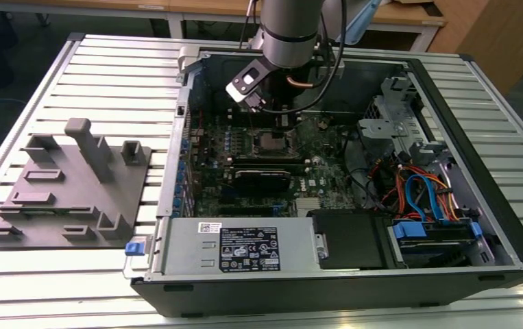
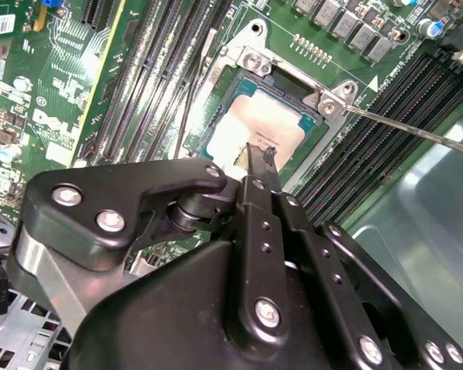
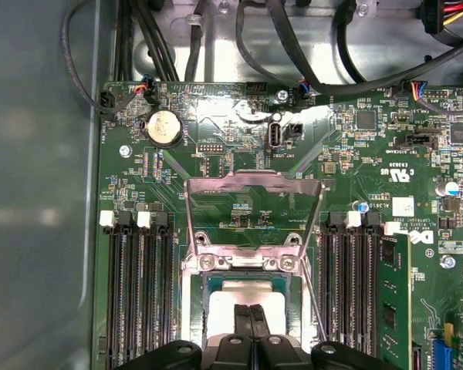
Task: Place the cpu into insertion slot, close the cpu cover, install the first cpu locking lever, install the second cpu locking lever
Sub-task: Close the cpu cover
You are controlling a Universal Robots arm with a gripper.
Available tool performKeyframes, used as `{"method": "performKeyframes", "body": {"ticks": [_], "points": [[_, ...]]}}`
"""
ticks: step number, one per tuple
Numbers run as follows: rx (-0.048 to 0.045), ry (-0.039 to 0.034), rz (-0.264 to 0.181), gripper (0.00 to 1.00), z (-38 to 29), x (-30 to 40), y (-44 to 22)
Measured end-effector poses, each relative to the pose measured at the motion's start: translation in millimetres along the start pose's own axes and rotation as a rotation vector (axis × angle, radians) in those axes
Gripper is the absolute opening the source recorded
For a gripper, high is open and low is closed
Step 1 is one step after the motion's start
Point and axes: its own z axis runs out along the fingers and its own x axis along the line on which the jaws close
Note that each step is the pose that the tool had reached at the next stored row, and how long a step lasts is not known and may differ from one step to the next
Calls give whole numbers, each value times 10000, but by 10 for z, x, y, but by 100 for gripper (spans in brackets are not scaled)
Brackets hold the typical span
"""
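Observation:
The cpu [image 2: 272,123] lies flat in the insertion slot [image 2: 213,125], its silver-grey top up; I also see the cpu [image 3: 239,296] under my fingers in the first wrist view. My gripper [image 2: 259,156] is shut, fingertips together at or just above the chip's top, with nothing between them. The cpu cover [image 3: 255,183] stands swung up and open behind the slot, the board showing through its cut-out. One thin locking lever [image 2: 407,128] sticks out unlatched from the slot's corner. In the exterior view my gripper [image 1: 282,120] hangs over the insertion slot [image 1: 271,142].
Long black memory slots [image 3: 137,293] flank the socket on both sides, one holding a green module [image 3: 392,301]. Cables [image 1: 417,188] and a drive cage crowd the exterior view's right side of the case. A grey fixture plate [image 1: 69,185] sits outside the case.

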Motion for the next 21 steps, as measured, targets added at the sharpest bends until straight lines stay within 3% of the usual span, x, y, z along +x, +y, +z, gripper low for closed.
{"method": "performKeyframes", "body": {"ticks": [21], "points": [[-1,-30,-1,10,-107,0,4]]}}
